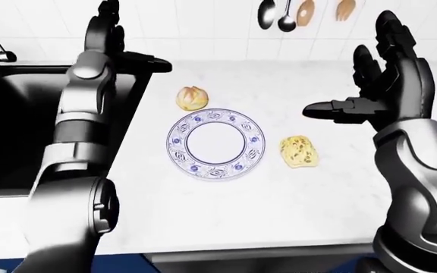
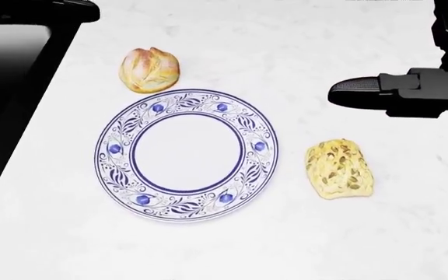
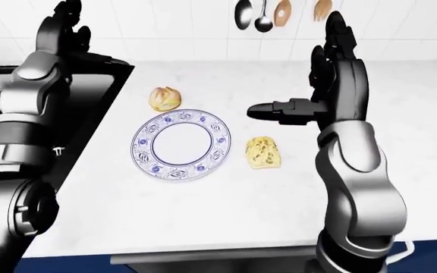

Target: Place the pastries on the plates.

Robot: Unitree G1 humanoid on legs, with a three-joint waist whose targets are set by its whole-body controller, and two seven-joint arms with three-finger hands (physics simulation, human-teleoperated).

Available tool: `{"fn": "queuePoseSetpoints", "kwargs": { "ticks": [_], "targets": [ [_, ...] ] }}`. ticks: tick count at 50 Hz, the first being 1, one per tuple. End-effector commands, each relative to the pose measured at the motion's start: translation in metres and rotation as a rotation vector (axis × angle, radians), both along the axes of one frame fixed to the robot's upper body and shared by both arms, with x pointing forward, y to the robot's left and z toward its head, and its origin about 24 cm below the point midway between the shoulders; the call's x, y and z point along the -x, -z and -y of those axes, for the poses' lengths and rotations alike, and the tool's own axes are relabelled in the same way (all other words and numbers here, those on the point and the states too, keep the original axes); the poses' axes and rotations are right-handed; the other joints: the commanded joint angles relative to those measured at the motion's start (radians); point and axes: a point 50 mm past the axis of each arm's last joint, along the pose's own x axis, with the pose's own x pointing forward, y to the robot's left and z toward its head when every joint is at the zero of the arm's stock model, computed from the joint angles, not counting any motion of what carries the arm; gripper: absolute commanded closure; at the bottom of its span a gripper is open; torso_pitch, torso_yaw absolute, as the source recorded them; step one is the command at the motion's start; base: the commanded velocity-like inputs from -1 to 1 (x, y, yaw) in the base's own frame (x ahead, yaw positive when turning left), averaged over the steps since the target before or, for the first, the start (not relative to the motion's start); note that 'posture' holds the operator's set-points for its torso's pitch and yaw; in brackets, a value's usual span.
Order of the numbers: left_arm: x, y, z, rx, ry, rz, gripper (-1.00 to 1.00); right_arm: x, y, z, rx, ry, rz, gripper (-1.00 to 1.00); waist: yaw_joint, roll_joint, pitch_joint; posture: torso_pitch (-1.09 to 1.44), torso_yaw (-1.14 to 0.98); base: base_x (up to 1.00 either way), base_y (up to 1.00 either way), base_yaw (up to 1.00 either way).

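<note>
Here my right hand (image 1: 389, 85) hovers, fingers spread and empty, above the seeded pastry (image 2: 338, 168) beside the plate (image 2: 187, 156); left hand's (image 1: 105, 31) fingers: cannot tell.

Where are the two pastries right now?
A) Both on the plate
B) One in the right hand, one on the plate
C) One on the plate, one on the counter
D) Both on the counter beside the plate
D: the plate is bare, the round bun lies above its rim and the seeded roll to its right.
</note>
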Motion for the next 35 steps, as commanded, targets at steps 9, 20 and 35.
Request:
{"fn": "queuePoseSetpoints", "kwargs": {
  "ticks": [9,20,35],
  "targets": [
    [-0.014,-0.013,0.030,0.078,-0.046,0.060,-1.00,0.011,-0.024,0.000,0.008,0.007,0.098,-1.00,-0.004,-0.008,-0.033,0.00,0.00,0.00,0.00,0.00],
    [-0.018,0.013,0.049,0.117,-0.139,-0.025,-1.00,0.035,-0.031,0.009,0.006,0.039,0.119,-1.00,-0.005,-0.016,-0.028,0.00,0.00,0.00,0.00,0.00],
    [-0.019,0.014,0.055,-0.006,-0.133,-0.112,-1.00,0.057,-0.033,0.019,0.001,0.068,0.131,-1.00,-0.003,-0.025,0.008,0.07,0.00,0.00,0.00,0.00]
  ]
}}
